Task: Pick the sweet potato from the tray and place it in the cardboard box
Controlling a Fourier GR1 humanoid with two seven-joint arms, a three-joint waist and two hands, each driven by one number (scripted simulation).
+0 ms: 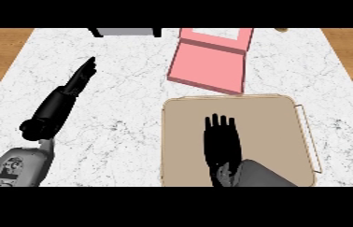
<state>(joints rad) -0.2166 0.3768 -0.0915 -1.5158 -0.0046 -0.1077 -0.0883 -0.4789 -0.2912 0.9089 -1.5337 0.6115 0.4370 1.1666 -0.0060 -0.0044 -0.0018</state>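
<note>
Sweet potato was nowhere in plain sight; it possibly lay hidden under the right hand [222, 142], which lay flat with fingers straight over the middle of the tray [186, 114]. A sweet potato would probably be firm, fairly heavy and tapered, so its thick middle would suit a grasp best. At twelve o'clock from the tray sat the pink box [208, 65]. At nine o'clock the left hand [82, 75] rested open.

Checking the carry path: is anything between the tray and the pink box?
Nothing visible: the pink box sits just beyond the tray. The right robot hand lies open over the tray; no sweet potato shows.
</note>
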